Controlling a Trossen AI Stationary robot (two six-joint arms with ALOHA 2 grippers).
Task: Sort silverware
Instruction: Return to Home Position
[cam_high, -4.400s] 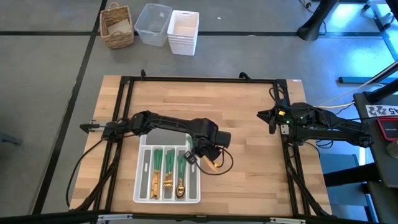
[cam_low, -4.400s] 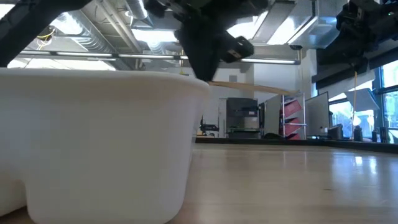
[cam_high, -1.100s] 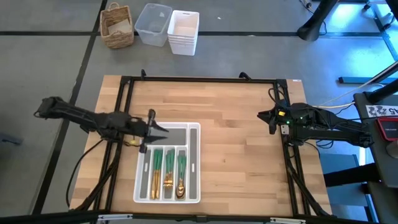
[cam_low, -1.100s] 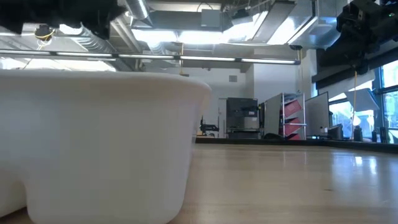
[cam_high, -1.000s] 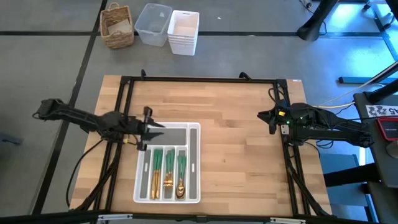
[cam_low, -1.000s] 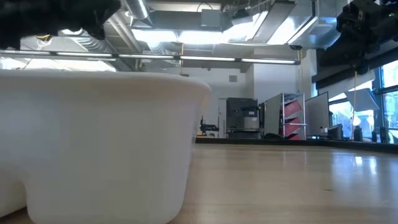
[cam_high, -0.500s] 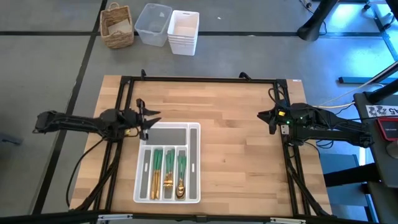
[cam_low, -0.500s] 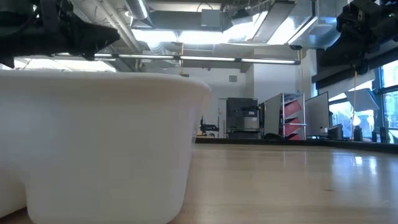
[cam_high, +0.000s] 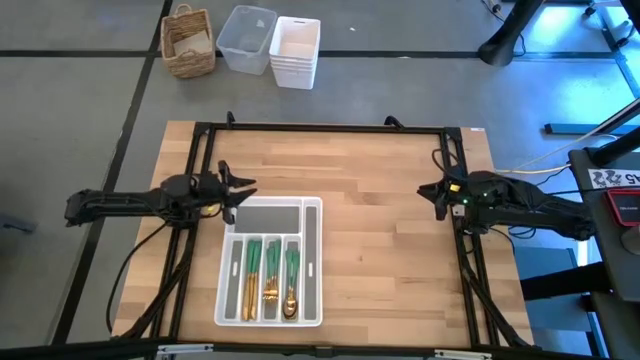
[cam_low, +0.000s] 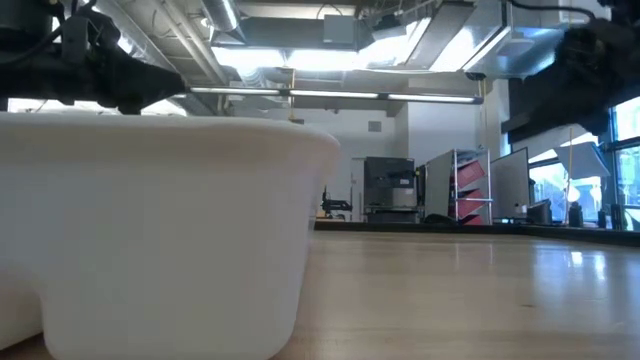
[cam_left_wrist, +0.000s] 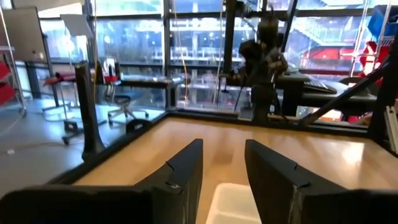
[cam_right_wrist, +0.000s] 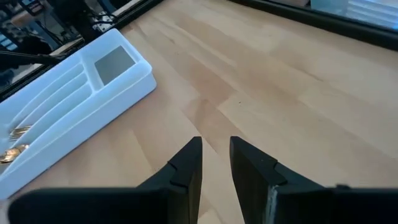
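Left tool (cam_high: 232, 188) hovers over the left side of the table (cam_high: 380, 160), fingers apart, gripping nothing. Just beside it, the white organizer tray (cam_high: 313, 262) holds the silverware (cam_high: 268, 270): shiny gold heads, slim green handles, laid lengthwise in the long slots. Right tool (cam_high: 428, 192) waits at the right edge, well apart from the tray, fingers a narrow gap apart, empty.

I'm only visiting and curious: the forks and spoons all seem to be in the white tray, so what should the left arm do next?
Probably draw back to a resting pose at the left edge of the table. The left end effector is open and empty, near a corner of the tray, and the silverware in view lies in its compartments.
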